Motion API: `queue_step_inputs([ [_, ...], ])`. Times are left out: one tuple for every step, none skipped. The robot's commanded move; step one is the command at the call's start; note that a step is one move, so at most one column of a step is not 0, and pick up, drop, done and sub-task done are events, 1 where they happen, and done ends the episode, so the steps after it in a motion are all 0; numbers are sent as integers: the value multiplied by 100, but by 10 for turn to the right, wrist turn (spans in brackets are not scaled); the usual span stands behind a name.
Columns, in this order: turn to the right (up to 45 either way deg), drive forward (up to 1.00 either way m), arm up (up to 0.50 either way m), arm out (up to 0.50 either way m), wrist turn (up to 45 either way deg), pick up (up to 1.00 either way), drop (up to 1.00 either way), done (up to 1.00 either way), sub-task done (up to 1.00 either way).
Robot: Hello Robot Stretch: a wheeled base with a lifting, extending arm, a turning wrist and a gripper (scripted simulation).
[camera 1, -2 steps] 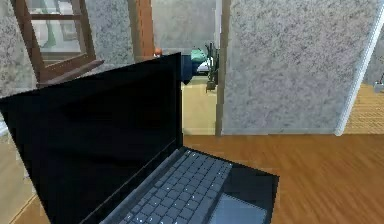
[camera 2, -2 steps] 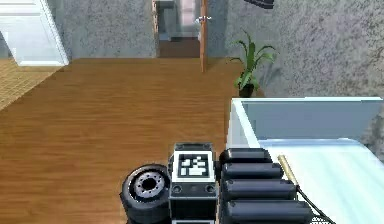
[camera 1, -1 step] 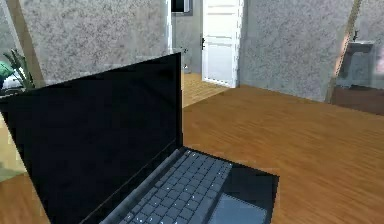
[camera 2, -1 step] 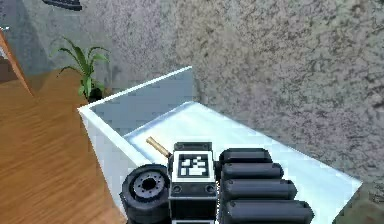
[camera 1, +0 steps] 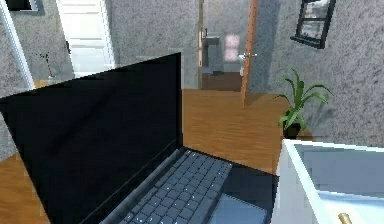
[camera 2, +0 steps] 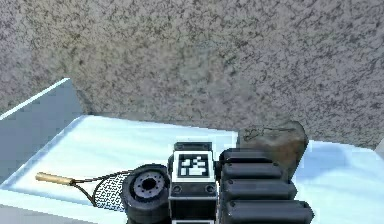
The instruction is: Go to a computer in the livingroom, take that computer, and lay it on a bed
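Seemingly mid-delivery, the open computer (camera 1: pixel 110 140) looms just beside the bed (camera 1: pixel 297 195), a racket (camera 2: pixel 88 184) lying on it by the gripper (camera 2: pixel 142 190), whose spread cannot be told; best laid flat on bare bed.

Pincer (camera 2: pixel 148 188): far end indistinct; it holds the open computer. Netted item (camera 2: pixel 85 185) just beside it: a racket. Brown object (camera 2: pixel 275 140) beyond it: partly hidden by the arm (camera 2: pixel 262 190).
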Motion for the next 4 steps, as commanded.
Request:
queue_step_inputs([
  [0, 0, 0, 32, 0, 0, 0, 0, 0],
  [0, 0, 0, 0, 450, 0, 0, 0, 0],
  [0, 0, 0, 0, 450, 0, 0, 0, 0],
  [0, 0, 0, 0, 390, 0, 0, 0, 0],
])
